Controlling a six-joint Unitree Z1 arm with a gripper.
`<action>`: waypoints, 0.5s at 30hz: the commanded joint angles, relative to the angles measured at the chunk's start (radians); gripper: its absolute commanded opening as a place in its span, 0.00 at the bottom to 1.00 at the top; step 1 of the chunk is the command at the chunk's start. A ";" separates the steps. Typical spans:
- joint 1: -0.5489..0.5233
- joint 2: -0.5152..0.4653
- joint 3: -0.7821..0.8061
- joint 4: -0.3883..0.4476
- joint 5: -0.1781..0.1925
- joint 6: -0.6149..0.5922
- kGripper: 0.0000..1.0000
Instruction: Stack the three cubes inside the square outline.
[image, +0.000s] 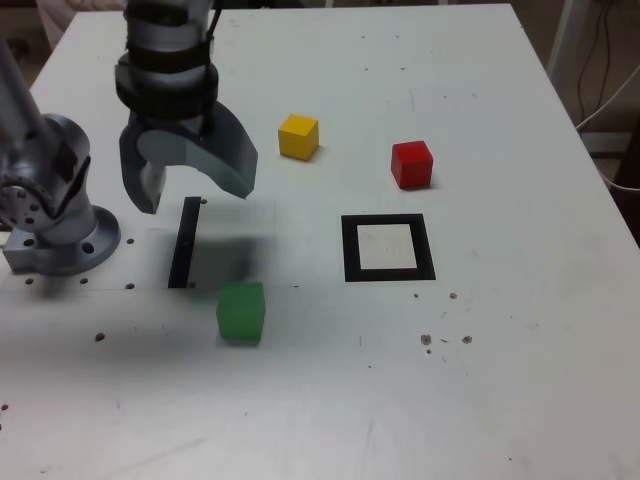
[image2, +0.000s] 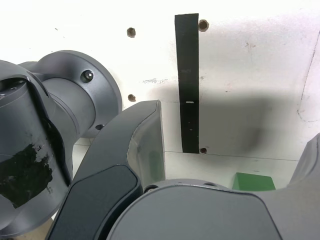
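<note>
Claw (image: 190, 190): spread wide, nothing betw. the two dark fingers, points down, hangs over table nr the top end of the black strip; casts a shadow on the table beside the strip.
Claw, wrist view (image2: 235, 150): one finger (image2: 145, 145) seen close, other just at pic edge; gap betw. them bare, only table, strip and part of the green cube show through.
Green cube (image: 241, 311): on table, just below the strip's lower end in ext. view, apart from claw; only its top corner shows in wrist view (image2: 253, 181).
Yellow cube (image: 298, 136): on table, ext. view's right of the claw, not touching anything.
Red cube (image: 411, 164): on table, further to ext. view's right, above the square outline, near it but apart.
Square outline (image: 349, 250): thick black frame, white middle, nothing in it; all 3 cubes outside it.
Black strip (image: 185, 243): narrow, flat on table, betw. arm base and outline; runs long-ways in wrist view (image2: 189, 80).
Arm base (image: 60, 215): grey metal, bolted at ext. view's left edge of table.
Table (image: 520, 380): white, scuffed, small dark specks and screw holes.
Stack: none, cubes all single and well apart.
</note>
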 joint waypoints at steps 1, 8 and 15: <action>-0.002 -0.011 0.003 -0.003 -0.001 -0.002 0.99; -0.001 -0.021 0.014 -0.017 0.023 -0.001 0.99; -0.001 -0.025 -0.045 0.001 -0.018 0.000 0.99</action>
